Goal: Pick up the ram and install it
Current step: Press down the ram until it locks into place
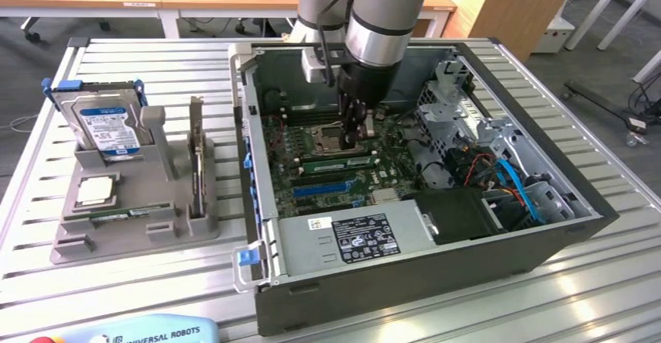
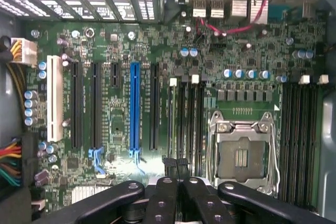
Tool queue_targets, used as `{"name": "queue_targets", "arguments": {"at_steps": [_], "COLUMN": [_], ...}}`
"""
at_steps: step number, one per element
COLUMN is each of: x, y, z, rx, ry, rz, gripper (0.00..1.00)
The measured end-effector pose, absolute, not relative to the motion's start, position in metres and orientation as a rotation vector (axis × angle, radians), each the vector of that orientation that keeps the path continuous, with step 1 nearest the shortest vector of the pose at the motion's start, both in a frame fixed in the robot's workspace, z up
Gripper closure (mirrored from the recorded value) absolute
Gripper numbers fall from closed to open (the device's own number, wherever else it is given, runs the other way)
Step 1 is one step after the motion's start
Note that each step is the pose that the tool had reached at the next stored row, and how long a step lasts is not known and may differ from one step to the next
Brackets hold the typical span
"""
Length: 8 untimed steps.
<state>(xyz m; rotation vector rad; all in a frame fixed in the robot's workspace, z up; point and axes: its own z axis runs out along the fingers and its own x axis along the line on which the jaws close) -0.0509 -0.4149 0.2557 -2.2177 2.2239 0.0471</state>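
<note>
Nearest in the exterior view, a boxy grey power supply (image 1: 351, 238) with a black label is sitting at the open metal case's (image 1: 434, 269) six o'clock. Beyond it, the thin green ram (image 1: 333, 159) (image 2: 172, 124) is standing edge-on in a slot beside the square steel socket (image 2: 242, 153). The black gripper (image 1: 358, 138) (image 2: 176, 169) is hovering directly over it, fingers clenched together; contact cannot be told. At the case's nine o'clock, a grey moulded holder (image 1: 155, 234) is carrying a hard drive (image 1: 104, 126).

Arm reached down into open computer case (image 1: 413, 227) at frame centre; gripper (image 1: 357, 130) closed, low over motherboard (image 1: 330, 157) beside CPU socket (image 1: 320, 138). Ram (image 1: 333, 159) lay seated just below socket. Grey holder (image 1: 135, 204) at left carried hard drive (image 1: 104, 122), upright card (image 1: 196, 153)
</note>
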Motion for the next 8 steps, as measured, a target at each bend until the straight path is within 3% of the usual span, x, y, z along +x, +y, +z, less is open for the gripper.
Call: {"name": "queue_targets", "arguments": {"at_steps": [8], "x": [-0.0479], "y": [-0.4149], "z": [0.2557], "rx": [-2.218], "ry": [2.224], "rz": [0.047], "gripper": [0.90]}}
